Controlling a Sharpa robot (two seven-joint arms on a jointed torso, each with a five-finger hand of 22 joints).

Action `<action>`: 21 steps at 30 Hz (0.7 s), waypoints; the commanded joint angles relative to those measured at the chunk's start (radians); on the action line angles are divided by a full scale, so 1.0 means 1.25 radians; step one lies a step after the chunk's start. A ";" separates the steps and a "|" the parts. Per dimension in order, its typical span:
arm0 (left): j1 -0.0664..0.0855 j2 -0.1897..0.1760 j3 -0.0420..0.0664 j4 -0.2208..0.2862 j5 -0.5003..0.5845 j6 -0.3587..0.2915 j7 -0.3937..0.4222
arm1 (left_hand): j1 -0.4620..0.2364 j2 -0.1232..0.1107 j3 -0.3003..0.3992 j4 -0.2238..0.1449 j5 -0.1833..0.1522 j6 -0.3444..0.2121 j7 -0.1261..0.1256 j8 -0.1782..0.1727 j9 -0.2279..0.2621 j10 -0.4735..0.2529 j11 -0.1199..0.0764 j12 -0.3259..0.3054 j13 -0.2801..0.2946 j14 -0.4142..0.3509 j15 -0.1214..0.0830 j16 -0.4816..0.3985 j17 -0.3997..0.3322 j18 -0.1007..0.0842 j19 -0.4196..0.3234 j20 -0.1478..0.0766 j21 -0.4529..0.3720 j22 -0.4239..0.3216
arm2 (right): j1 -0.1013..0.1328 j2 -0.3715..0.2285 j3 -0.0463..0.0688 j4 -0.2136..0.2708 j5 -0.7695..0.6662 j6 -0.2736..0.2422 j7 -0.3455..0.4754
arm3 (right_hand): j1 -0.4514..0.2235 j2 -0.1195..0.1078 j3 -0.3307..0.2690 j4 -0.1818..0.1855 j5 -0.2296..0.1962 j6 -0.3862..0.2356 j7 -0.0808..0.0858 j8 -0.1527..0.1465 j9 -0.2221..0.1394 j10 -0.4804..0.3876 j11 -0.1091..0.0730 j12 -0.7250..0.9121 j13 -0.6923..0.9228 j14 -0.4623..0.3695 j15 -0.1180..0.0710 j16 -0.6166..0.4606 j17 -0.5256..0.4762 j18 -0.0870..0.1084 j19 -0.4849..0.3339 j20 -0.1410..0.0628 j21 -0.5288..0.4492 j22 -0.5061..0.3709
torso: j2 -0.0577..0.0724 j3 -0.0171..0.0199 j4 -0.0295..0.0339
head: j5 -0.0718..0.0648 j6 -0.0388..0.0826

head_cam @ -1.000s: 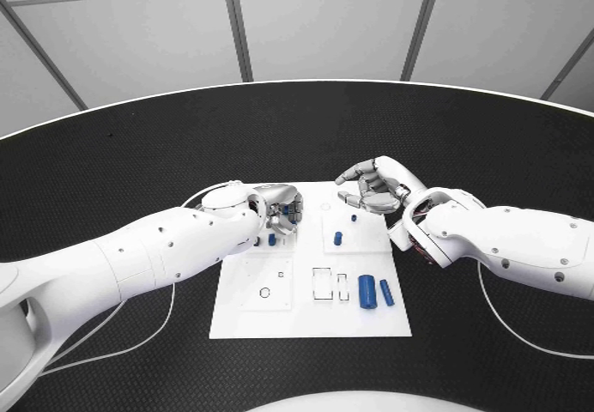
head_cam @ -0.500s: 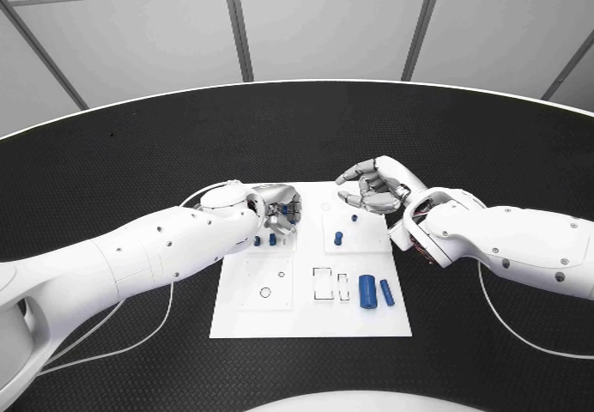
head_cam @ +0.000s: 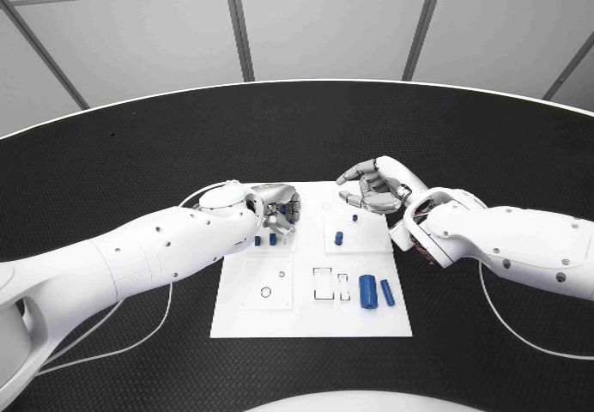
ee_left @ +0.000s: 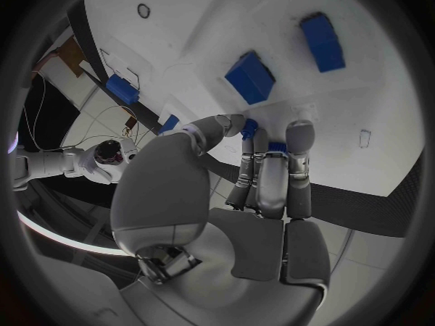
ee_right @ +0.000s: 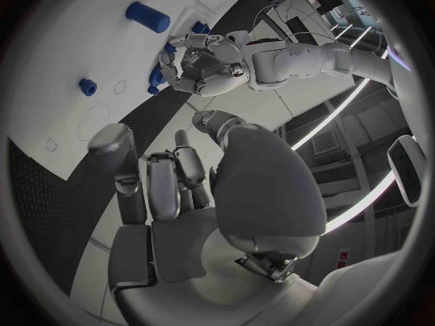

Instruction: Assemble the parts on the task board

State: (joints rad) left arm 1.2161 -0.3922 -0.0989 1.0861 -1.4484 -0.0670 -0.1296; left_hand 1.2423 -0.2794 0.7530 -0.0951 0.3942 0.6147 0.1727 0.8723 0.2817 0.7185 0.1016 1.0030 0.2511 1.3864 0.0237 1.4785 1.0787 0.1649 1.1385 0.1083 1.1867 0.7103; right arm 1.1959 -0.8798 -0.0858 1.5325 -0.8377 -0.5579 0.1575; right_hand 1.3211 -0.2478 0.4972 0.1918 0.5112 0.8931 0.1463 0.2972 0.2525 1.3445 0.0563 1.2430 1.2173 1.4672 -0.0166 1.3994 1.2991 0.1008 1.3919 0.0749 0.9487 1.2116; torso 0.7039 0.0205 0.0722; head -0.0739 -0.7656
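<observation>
The white task board (head_cam: 310, 313) lies mid-table. My left hand (head_cam: 277, 215) hovers over its far left corner and pinches a small blue part (ee_left: 249, 128) between thumb and fingertips. Beside this hand two blue blocks (ee_left: 251, 76) sit on the board. My right hand (head_cam: 376, 189) hangs over the far right corner with its fingers loosely curled and apart, holding nothing. Near it a blue peg (head_cam: 336, 238) stands upright. A thick blue cylinder (head_cam: 367, 289) and a thinner one (head_cam: 387, 293) lie at the near right.
The black table (head_cam: 148, 146) spreads wide round the board, with its pale rim curving along the far side. Empty cutouts (head_cam: 322, 283) mark the board's near half. A white cable (head_cam: 136, 326) trails from my left arm across the table.
My left hand has barely moved. The right hand has not moved.
</observation>
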 commanded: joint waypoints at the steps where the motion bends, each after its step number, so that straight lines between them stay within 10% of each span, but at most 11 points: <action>1: 0.000 -0.002 0.000 0.001 0.000 -0.001 -0.001 | -0.003 -0.006 -0.009 0.001 -0.001 -0.007 -0.002 -0.004 0.000 -0.007 -0.001 -0.005 -0.002 -0.001 0.002 0.002 -0.002 0.003 0.001 0.005 -0.004 -0.002 | 0.000 0.000 0.000 0.000 0.000 0.000 0.000 | -0.008 -0.002 0.001 -0.001 0.005 -0.001 0.002 0.004 -0.001 -0.004 0.000 0.000 0.001 0.034 -0.004 -0.003 0.001 0.013 -0.004 0.002 0.002 0.001 | 0.000 0.0003 -0.0004 | 0.001 0.000; 21: 0.000 -0.014 0.000 0.011 0.000 0.000 -0.006 | -0.014 -0.008 -0.034 0.005 -0.001 -0.018 -0.005 -0.004 0.001 -0.018 -0.005 -0.006 -0.004 -0.005 -0.001 0.000 -0.011 0.003 0.001 0.003 -0.011 -0.009 | 0.000 -0.001 0.000 0.000 0.000 0.000 0.001 | -0.008 -0.002 0.001 -0.001 0.005 -0.001 0.002 0.004 -0.001 -0.004 0.000 0.000 0.001 0.034 -0.004 -0.003 0.001 0.013 -0.004 0.002 0.002 0.001 | 0.000 -0.0002 0.0000 | 0.001 -0.001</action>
State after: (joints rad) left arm 1.2161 -0.4087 -0.0986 1.0989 -1.4481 -0.0677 -0.1373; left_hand 1.2345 -0.2871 0.7172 -0.0895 0.3942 0.6020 0.1659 0.8723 0.2815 0.7038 0.0946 0.9991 0.2491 1.3863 0.0237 1.4785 1.0662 0.1715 1.1390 0.1075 1.1771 0.7003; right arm 1.1959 -0.8811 -0.0858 1.5328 -0.8377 -0.5579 0.1584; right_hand 1.3211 -0.2478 0.4972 0.1918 0.5111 0.8930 0.1463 0.2972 0.2525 1.3445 0.0563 1.2430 1.2171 1.4672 -0.0166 1.3994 1.2990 0.1008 1.3919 0.0749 0.9487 1.2114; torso 0.7039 0.0202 0.0725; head -0.0726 -0.7660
